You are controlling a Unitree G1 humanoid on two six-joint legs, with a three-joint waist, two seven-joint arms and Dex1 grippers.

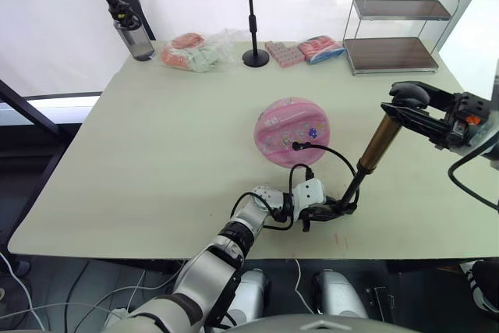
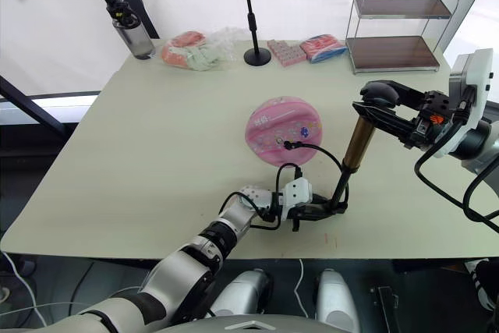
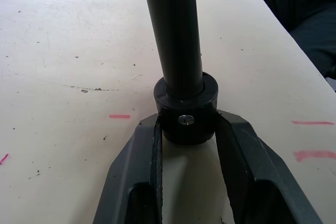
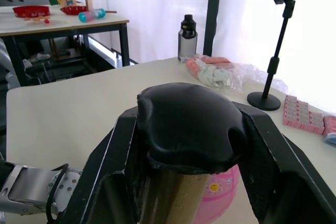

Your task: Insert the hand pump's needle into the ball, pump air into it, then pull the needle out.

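Note:
The pink ball (image 1: 292, 132) lies mid-table. The black hose (image 1: 337, 154) loops from the hand pump to a small black fitting (image 1: 297, 145) seated on the ball's top; the needle itself is hidden in the valve. The pump leans up to the right: its black base (image 3: 185, 109) rests on the table, its gold cylinder (image 1: 380, 144) is higher, and its black knob handle (image 4: 186, 121) is on top. My left gripper (image 1: 343, 208) is shut on the pump's base collar. My right gripper (image 1: 409, 103) is shut around the knob handle.
At the table's back stand a water bottle (image 1: 134, 33), bagged packets (image 1: 195, 51), a black mic stand (image 1: 254, 52), more packets (image 1: 306, 51) and a wire shelf (image 1: 398, 25). The table's front edge (image 1: 335, 249) runs close behind my left gripper.

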